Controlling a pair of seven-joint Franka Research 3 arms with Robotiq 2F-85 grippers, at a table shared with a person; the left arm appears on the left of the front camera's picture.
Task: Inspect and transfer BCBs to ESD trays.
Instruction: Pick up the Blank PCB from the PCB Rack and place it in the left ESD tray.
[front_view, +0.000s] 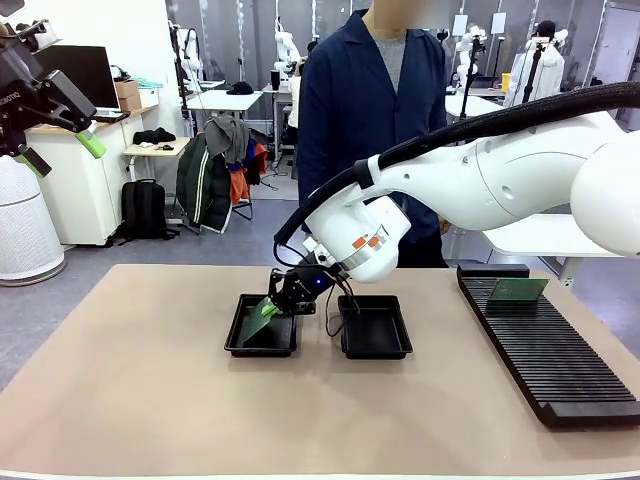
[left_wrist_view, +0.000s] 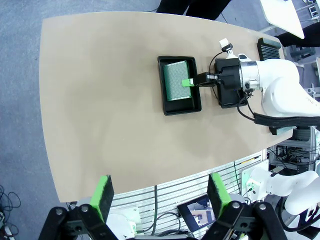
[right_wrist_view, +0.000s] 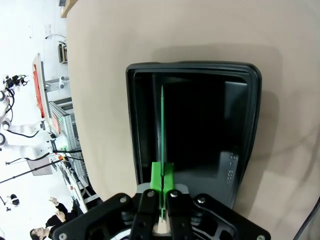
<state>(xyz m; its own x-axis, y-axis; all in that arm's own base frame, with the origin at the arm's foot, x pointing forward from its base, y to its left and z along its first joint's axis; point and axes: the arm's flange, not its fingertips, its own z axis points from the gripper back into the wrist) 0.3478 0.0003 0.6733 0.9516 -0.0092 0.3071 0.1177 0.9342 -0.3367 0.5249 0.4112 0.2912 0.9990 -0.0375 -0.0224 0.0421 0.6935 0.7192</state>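
Our right gripper (front_view: 288, 296) clamps a BCB (left_wrist_view: 176, 81) by one edge, tilted low into the left ESD tray (front_view: 258, 352), likely to lay it flat; left gripper (left_wrist_view: 160, 195) hangs high, jaws apart.

We see a tan worktop (front_view: 130, 400) with a black ribbed rack (front_view: 550, 350) at three o'clock — a person in a navy coat (front_view: 370, 110) at twelve, a backpack (front_view: 145, 210) at ten.
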